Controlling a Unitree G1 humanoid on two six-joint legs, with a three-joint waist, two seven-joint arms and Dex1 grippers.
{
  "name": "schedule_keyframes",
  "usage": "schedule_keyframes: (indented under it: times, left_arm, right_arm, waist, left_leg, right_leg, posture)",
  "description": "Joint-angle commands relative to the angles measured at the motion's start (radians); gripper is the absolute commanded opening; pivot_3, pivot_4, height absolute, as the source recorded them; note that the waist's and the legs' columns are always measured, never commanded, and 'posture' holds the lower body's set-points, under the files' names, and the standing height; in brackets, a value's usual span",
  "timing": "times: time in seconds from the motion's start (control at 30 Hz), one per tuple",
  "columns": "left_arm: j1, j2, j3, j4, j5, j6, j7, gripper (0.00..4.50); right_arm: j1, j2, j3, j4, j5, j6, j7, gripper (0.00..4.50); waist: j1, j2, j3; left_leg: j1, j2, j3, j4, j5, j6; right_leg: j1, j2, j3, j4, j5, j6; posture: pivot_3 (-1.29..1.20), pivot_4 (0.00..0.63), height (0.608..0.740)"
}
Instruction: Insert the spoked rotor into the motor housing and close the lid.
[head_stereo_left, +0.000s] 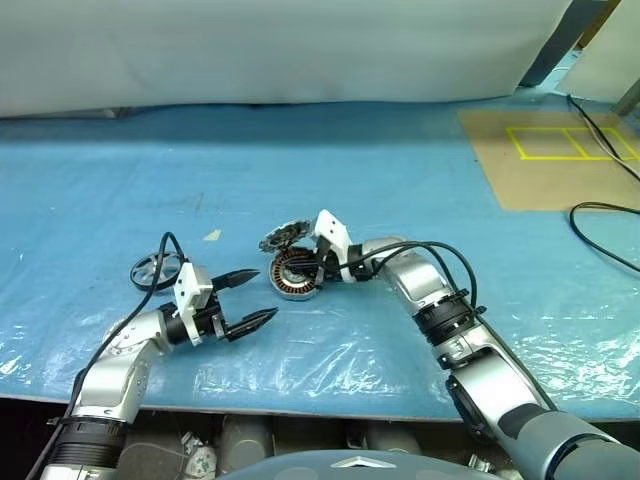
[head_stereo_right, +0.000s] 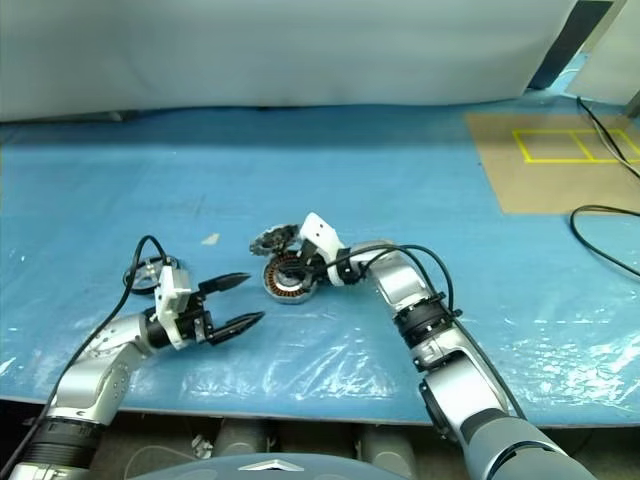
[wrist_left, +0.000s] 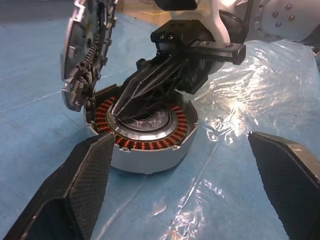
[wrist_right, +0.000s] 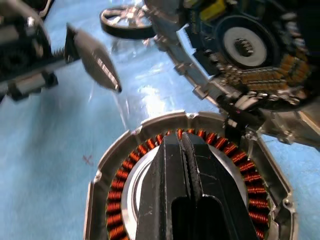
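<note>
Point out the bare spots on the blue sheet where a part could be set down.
Free: the far sheet behind the lid. Crowded: around the motor housing, with the right tool over it.

Robotics lab or workshop test bench indicated. Worktop (head_stereo_left: 420, 180) covered with blue plastic sheeting, crinkled and glossy. Plain white backdrop (head_stereo_left: 280, 45) hung behind worktop. Cardboard sheet (head_stereo_left: 560, 160) laid at far right corner, yellow taped rectangles (head_stereo_left: 570, 143) marked on it. Black cables (head_stereo_left: 605, 215) trailed across right side. Disassembled motor parts set out on sheeting: motor housing (head_stereo_left: 296, 274) with copper windings, lid (head_stereo_left: 283, 236), spoked rotor (head_stereo_left: 155, 268).
</note>
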Motion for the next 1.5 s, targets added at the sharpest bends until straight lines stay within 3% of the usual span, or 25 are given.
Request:
schedule_keyframes:
  times: [0.03,0.37,0.57,0.77,1.13,1.33,1.5]
  left_arm:
    - [-0.001,0.005,0.0,-0.048,-0.01,0.011,0.007,4.5]
    - [0.0,0.012,0.007,-0.075,-0.016,0.039,0.013,4.5]
    - [-0.007,0.011,0.003,-0.084,-0.014,0.05,0.018,4.5]
    - [-0.021,0.008,-0.006,-0.095,-0.014,0.07,0.022,4.5]
    - [-0.01,0.011,-0.004,-0.1,-0.017,0.068,0.025,4.5]
    - [0.0,0.017,0.003,-0.091,-0.021,0.058,0.017,4.5]
    - [-0.005,0.018,0.002,-0.079,-0.022,0.052,0.013,4.5]
  right_arm:
    - [-0.021,0.002,-0.038,-0.077,0.066,0.042,0.036,0.01]
    - [0.054,-0.092,0.164,0.01,-0.151,-0.099,0.036,0.01]
    - [0.01,-0.037,-0.002,-0.054,0.055,0.066,0.069,0.01]
    - [-0.046,-0.018,-0.099,-0.129,0.188,0.203,0.09,0.01]
    - [0.053,-0.108,0.179,0.0,-0.128,-0.074,0.05,0.01]
    - [0.027,-0.066,0.078,-0.021,-0.027,-0.007,0.049,0.01]
    - [-0.033,-0.016,-0.071,-0.065,0.143,0.157,0.076,0.01]
  waist:
    - [0.0,0.0,0.0]
    - [-0.002,0.0,0.0]
    - [0.001,0.0,0.0]
    - [0.002,0.0,0.0]
    - [-0.002,0.0,0.0]
    - [0.002,0.0,0.0]
    - [0.002,0.001,0.0]
  left_leg:
    - [-0.002,0.0,0.0,0.0,0.0,0.0]
    - [-0.006,0.0,0.0,0.0,0.0,0.0]
    - [0.007,0.0,0.0,0.0,0.0,0.0]
    - [0.001,0.0,0.0,0.0,0.0,0.0]
    - [-0.007,0.0,0.0,0.0,0.0,0.0]
    - [0.008,0.0,0.0,0.0,0.0,0.0]
    - [0.005,0.0,0.0,0.0,0.0,0.0]
  right_leg:
    - [-0.002,0.0,0.0,0.0,0.0,0.0]
    - [-0.006,0.0,-0.002,0.001,0.002,0.003]
    - [0.006,0.0,0.0,0.0,0.0,0.0]
    - [0.001,0.0,0.0,0.0,0.0,0.0]
    - [-0.006,0.0,-0.002,0.001,0.002,0.004]
    - [0.008,-0.001,-0.001,-0.001,0.0,0.0]
    - [0.004,-0.001,0.0,0.0,0.0,0.0]
  posture:
    - [0.0,0.15,0.74]
    - [0.0,0.15,0.74]
    - [0.0,0.15,0.74]
    - [0.0,0.15,0.74]
    - [0.0,0.15,0.74]
    - [0.0,0.15,0.74]
    - [0.0,0.15,0.74]
